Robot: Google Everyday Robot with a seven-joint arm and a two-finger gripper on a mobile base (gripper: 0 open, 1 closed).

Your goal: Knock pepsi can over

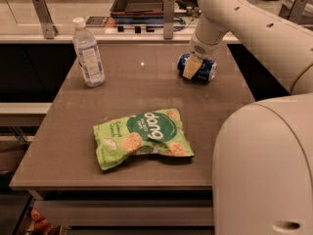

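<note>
The pepsi can [207,71] lies on its side at the far right of the table [142,89]. The gripper [191,66] sits against it; its grip state cannot be told.

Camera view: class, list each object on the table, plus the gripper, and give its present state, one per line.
pepsi can: lying on its side.
water bottle: standing upright, white cap on.
green snack bag: lying flat, printed side up.
gripper: lowered to the pepsi can, in front of its left part.
</note>
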